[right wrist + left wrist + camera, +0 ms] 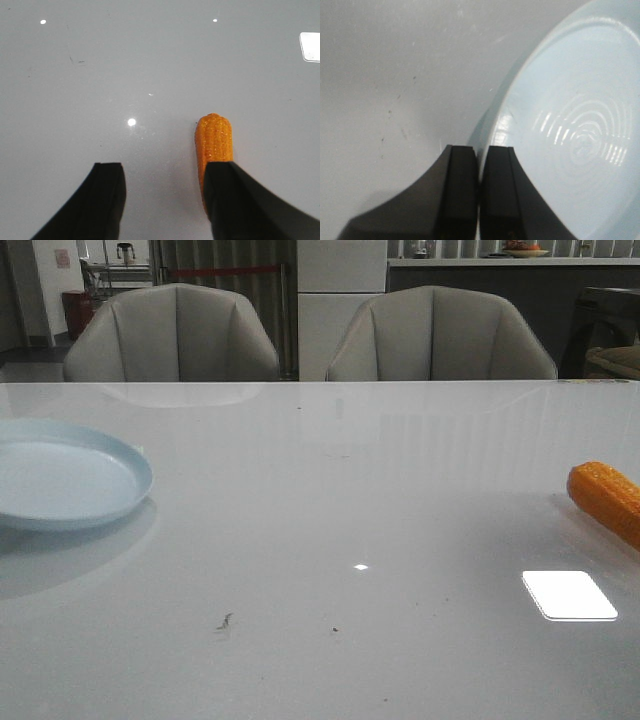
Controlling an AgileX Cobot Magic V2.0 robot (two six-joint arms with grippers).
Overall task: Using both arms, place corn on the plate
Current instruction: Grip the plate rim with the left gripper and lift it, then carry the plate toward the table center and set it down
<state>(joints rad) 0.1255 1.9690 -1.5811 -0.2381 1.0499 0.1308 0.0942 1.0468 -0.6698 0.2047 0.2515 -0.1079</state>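
One corn [607, 499] flat, tip toward table centre

Wide bare stretch of glossy table [340, 540] across the middle — open passage from left to right. At the left edge, only the plate [70, 480], low-rimmed and shallow. At the far right edge, only the corn [606, 500], lying flat, partly out of view. Behind the far edge, two chairs [172, 335] — well clear of the tabletop.

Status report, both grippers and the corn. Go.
Left gripper shut on plate's rim. Right gripper open over corn. Corn on table, far from plate. Path clear.
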